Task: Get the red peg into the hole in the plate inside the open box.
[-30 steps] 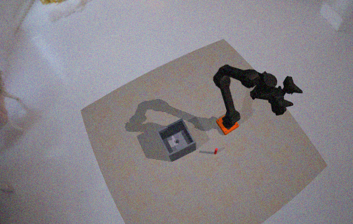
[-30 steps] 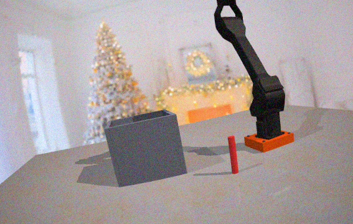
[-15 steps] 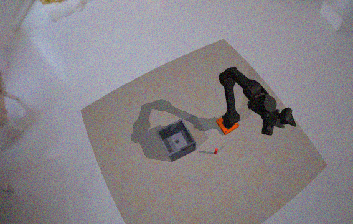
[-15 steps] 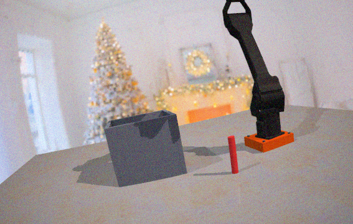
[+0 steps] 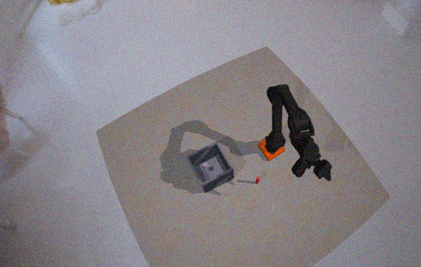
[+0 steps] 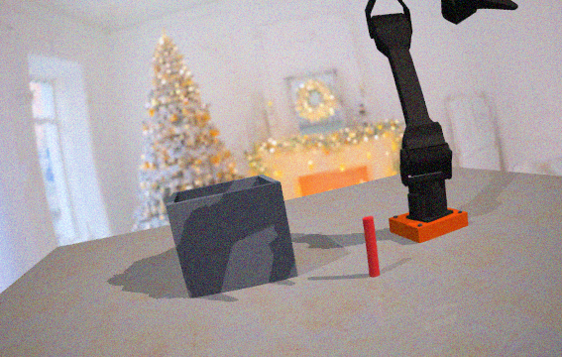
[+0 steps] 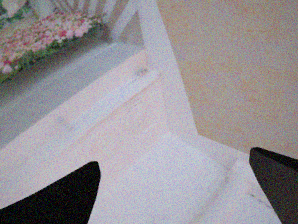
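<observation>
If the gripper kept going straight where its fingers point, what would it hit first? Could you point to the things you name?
Perhaps the bare tabletop (image 7: 240, 65) near its edge, or nothing; the wrist view shows no object between the fingers, and depth is unclear.

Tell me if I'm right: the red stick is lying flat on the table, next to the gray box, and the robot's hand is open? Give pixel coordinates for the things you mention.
Not quite: the red stick (image 5: 258, 180) (image 6: 371, 247) is standing upright, as the exterior view shows. It is next to the gray box (image 5: 219, 182) (image 6: 241, 243), and the robot's hand (image 5: 313, 174) (image 7: 175, 162) is open.
</observation>
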You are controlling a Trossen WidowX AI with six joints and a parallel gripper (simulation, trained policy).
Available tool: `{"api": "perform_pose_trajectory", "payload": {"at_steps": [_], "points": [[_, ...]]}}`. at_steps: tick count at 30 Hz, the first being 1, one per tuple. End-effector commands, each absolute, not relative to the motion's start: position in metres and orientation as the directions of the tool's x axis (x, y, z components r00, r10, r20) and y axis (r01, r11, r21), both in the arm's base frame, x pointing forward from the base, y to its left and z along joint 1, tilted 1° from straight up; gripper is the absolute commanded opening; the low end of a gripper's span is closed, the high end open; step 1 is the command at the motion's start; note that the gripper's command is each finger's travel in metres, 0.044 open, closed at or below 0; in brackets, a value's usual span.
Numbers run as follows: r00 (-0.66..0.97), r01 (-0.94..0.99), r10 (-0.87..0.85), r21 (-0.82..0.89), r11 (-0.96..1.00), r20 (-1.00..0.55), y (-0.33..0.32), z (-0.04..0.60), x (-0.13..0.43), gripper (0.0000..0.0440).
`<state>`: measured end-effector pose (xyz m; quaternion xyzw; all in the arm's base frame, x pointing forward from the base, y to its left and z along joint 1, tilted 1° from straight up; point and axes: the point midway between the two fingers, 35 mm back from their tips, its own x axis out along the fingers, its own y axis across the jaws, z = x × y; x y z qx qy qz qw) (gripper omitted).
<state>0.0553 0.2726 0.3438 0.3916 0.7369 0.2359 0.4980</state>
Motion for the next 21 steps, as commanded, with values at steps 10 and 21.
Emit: {"api": "perform_pose_trajectory", "payload": {"at_steps": [10, 21], "points": [[-0.054, 0.609, 0.656, 0.495, 0.619, -0.753, 0.245, 0.276, 0.113, 0.044], [-0.005, 0.796, 0.441, 0.264, 0.545, -0.897, 0.197, 0.221, 0.15, 0.044]]}}
